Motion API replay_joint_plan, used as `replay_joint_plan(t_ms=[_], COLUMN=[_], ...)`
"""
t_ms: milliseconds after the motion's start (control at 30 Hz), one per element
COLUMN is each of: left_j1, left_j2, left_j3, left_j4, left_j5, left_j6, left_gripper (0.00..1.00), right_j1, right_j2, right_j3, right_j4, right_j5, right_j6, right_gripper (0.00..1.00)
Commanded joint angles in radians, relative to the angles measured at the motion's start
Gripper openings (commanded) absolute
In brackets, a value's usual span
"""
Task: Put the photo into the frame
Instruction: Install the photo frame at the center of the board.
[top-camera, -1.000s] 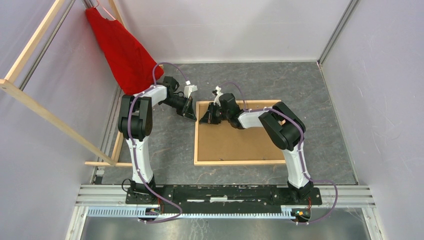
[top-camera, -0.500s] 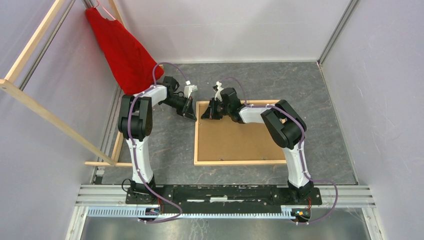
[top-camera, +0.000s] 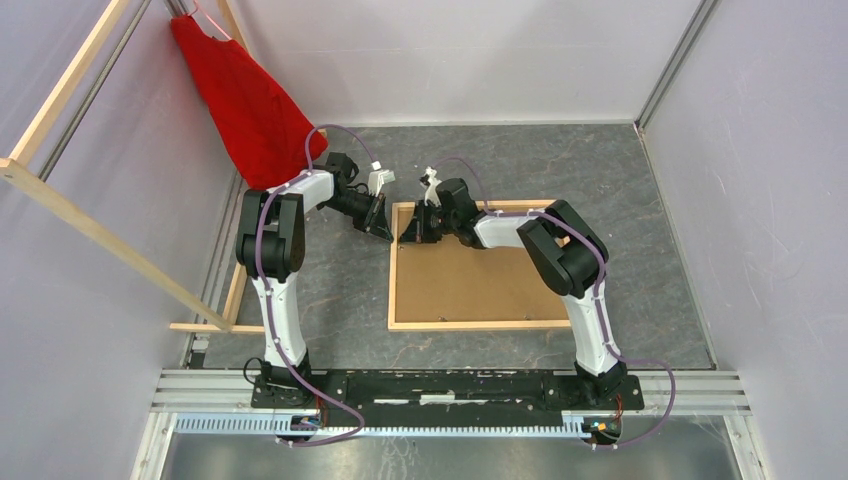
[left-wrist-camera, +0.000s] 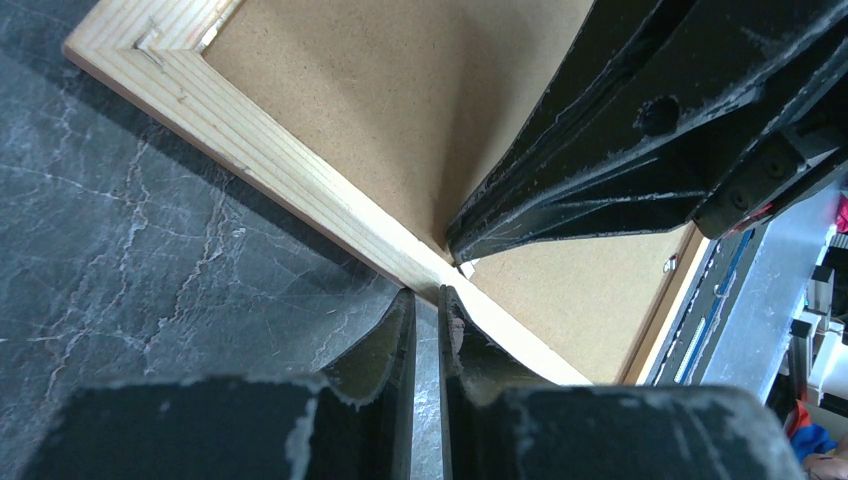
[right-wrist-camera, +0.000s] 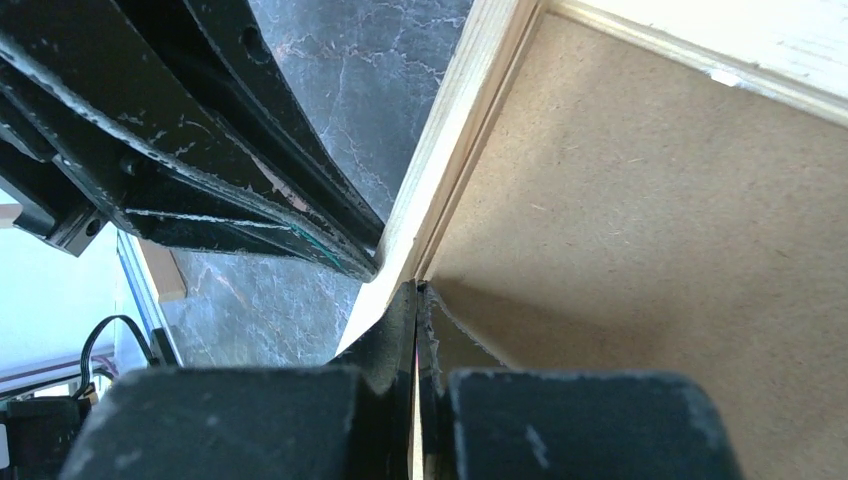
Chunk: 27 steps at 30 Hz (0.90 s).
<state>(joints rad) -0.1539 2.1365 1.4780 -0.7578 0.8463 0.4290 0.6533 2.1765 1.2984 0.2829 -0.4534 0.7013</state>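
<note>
Both tools meet at the thin light-wood rectangular frame (top-camera: 392, 270)'s far-left corner: left tool (left-wrist-camera: 428, 300) nearly pressed together outside the rail, right tool (right-wrist-camera: 417, 292) pressed together inside.

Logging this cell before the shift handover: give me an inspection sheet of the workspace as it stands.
Surface: dark marbled table, bare around the frame.
Job's things: frame lies flat with the brown backing board in it; photo not visible.
Clutter: red cloth at the far left corner.
Grippers: left hand shut, tips at the frame's left rail outside; right hand shut, tips at the same rail's inner edge.
Cables: purple cables run along both arms, off the frame.
Surroundings: wooden rack bars at left; pale walls.
</note>
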Motion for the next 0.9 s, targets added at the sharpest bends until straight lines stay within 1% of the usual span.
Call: replay_joint_plan(t_ms=[0,233,433,467,500,533,567,633,700,833,867], left_j1=[-0.024,-0.024,-0.024,-0.024,-0.024,-0.024,-0.024,-0.024,-0.024,-0.034,-0.041], left_j2=[0.014,0.012,-0.001,-0.006,-0.012,-0.019,-0.028,-0.054,-0.088,-0.142,-0.151], left_j3=[-0.019,-0.020,-0.021,-0.023,-0.026,-0.024,-0.022,-0.026,-0.047,-0.121,-0.151], left_j4=[0.044,0.043,0.044,0.044,0.042,0.030,0.015,-0.008,-0.022,-0.033,-0.035], left_j5=[-0.112,-0.115,-0.125,-0.130,-0.137,-0.144,-0.156,-0.190,-0.225,-0.268,-0.279], left_j6=[0.036,0.038,0.034,0.036,0.037,0.049,0.063,0.099,0.137,0.198,0.209], left_gripper=[0.07,0.06,0.06,0.06,0.07,0.08,0.10,0.14,0.18,0.23,0.24], right_j1=[0.014,0.021,0.015,0.007,-0.010,-0.029,-0.057,-0.117,-0.189,-0.338,-0.377], right_j2=[0.026,-0.001,-0.003,-0.007,-0.016,-0.037,-0.071,-0.158,-0.256,-0.469,-0.525], right_j3=[0.006,-0.026,0.030,0.052,0.073,0.079,0.067,0.022,-0.051,-0.236,-0.278], right_j4=[-0.010,-0.014,-0.048,-0.060,-0.082,-0.096,-0.091,-0.085,-0.088,-0.151,-0.173], right_j5=[-0.020,-0.028,-0.038,-0.038,-0.033,-0.019,0.001,0.044,0.102,0.296,0.348], right_j6=[-0.024,-0.029,-0.040,-0.045,-0.054,-0.058,-0.058,-0.054,-0.060,-0.106,-0.125], right_gripper=[0.00,0.00,0.00,0.04,0.14,0.26,0.33,0.54,0.70,0.92,0.96])
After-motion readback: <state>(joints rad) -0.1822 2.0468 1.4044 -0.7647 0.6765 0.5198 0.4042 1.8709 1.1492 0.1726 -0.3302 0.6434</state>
